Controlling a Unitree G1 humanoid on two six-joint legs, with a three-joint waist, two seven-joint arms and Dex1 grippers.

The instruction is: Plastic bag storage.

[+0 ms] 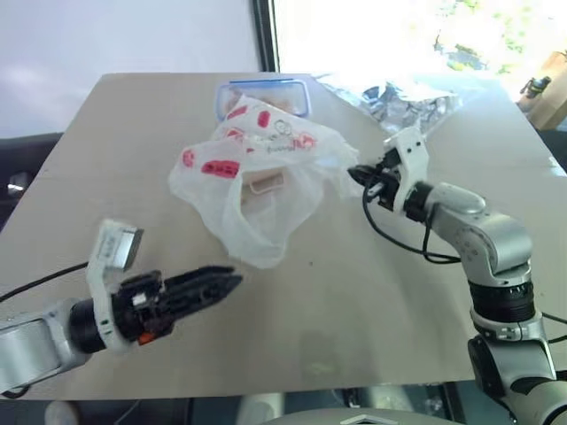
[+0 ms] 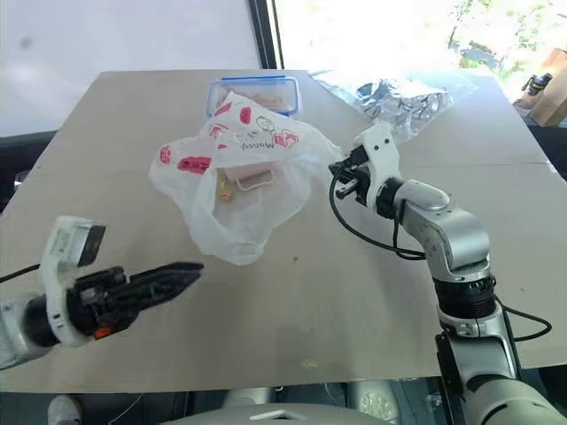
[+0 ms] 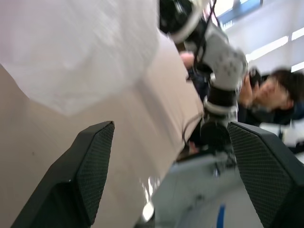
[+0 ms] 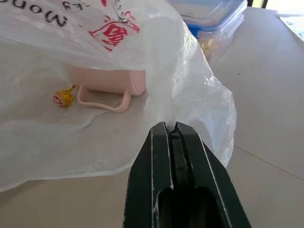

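Right gripper [image 4: 172,127] pinches the plastic bag [image 1: 257,177] at its edge, mid-table [image 1: 354,310]; left gripper [image 1: 232,282] hangs spread wide, empty. Inside, cup [image 4: 107,83] and yellow candy [image 4: 64,97] show clearly from the wrist, blurred from above. Blue-lidded box [image 1: 266,96] half hidden behind.

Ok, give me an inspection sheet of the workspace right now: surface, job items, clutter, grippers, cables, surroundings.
Surface: tan table, bare at the near side.
Job's things: plastic bag lies crumpled mid-table, mouth open; a pink cup on its side and a small wrapped candy show inside.
Clutter: blue-rimmed container behind the bag; clear bag with silvery contents at the far right.
Grippers: left gripper jaws open, holding nothing, near side of the bag; right gripper jaws shut on the bag's edge.
Cables: black cable loops by the right wrist.
Surroundings: bright window behind; a person beyond the table.
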